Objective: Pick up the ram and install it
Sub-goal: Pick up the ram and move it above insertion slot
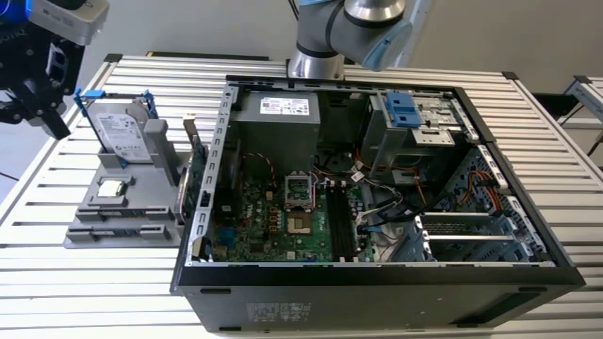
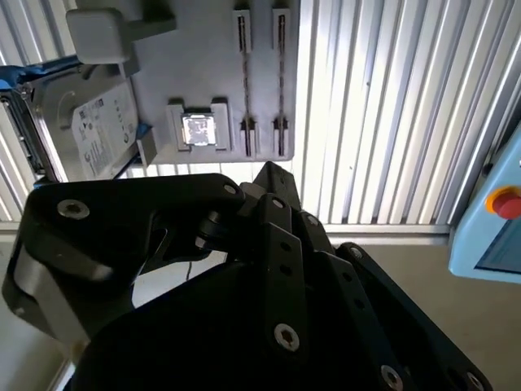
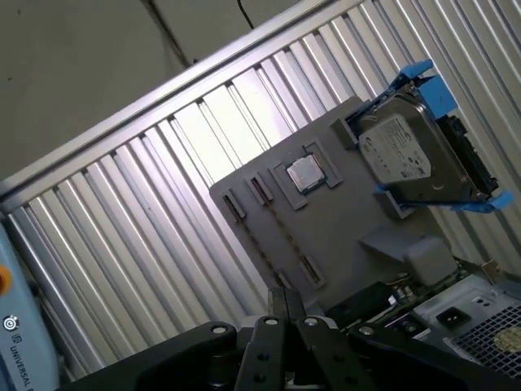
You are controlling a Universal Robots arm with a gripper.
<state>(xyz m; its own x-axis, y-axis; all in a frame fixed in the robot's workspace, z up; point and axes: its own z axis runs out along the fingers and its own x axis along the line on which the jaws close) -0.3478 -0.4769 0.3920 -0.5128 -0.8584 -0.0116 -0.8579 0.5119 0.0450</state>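
One open computer case [image 1: 377,300] fills the middle of the table [image 1: 527,106], with a gray holder [image 1: 132,212] beside it near the exterior view's left edge, its two long slots [image 2: 242,73] each holding a thin ram stick on edge. The claw [image 3: 285,305] hangs closed, gripping nothing visible, above that edge's far corner. The ram still sits in the holder, so the pickup seems unstarted; it calls for reaching a stick and opening first.

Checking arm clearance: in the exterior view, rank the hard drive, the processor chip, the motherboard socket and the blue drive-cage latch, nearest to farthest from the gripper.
From the gripper:
1. Hard drive, upright on the gray holder, closest.
2. Processor chip, lying on the same holder.
3. Motherboard socket, inside the case.
4. Blue latch, toward the exterior view's right.
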